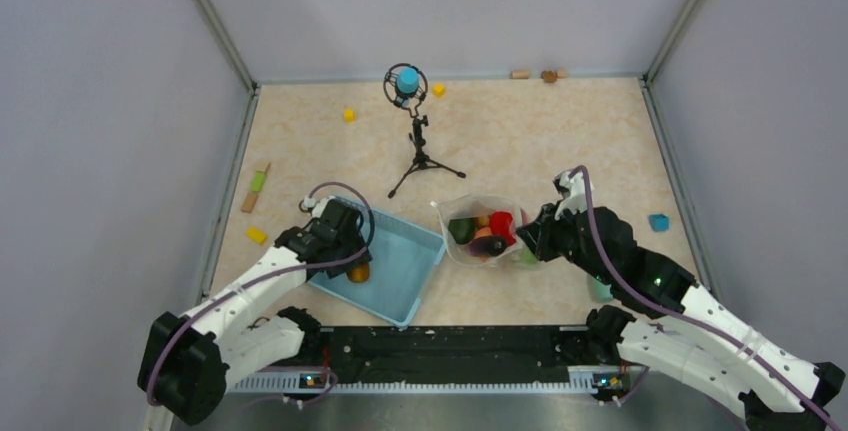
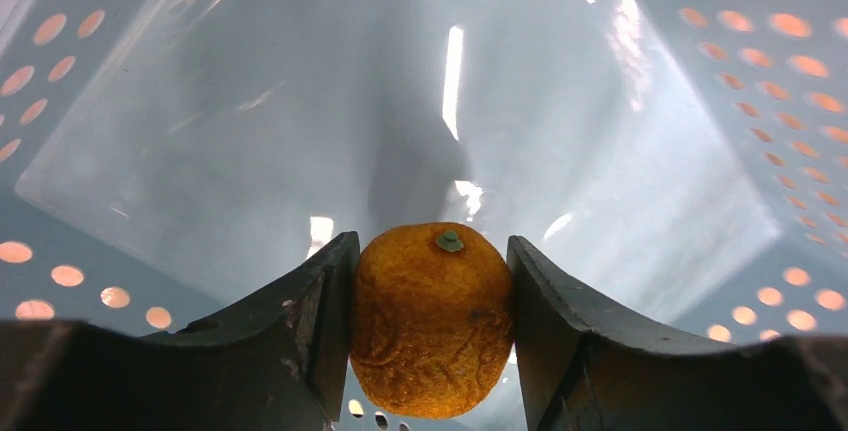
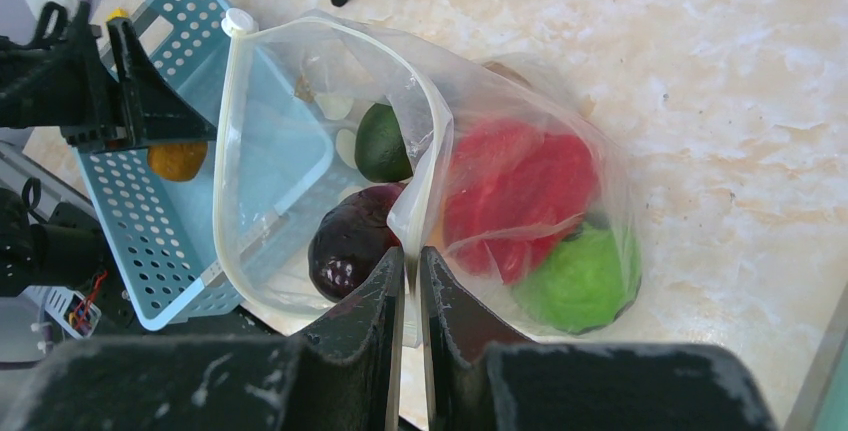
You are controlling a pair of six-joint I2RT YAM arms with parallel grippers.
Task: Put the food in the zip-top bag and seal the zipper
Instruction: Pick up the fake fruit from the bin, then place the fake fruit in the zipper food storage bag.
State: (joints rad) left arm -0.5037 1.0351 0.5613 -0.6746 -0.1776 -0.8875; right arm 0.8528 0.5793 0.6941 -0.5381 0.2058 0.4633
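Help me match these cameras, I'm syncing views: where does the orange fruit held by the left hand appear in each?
Top external: the orange shows beneath the left hand, in the blue basket, left of centre.
Left wrist: orange at bottom centre, clamped between both fingers.
Right wrist: orange at far left, under the dark hand.
Shared landmark: the blue basket.

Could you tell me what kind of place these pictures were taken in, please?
Most likely a robot lab test cell, not a kitchen: plain grey panel walls enclose a marble-patterned tabletop, a microphone on a tripod stands on it, and the zip-top bag holds toy food.
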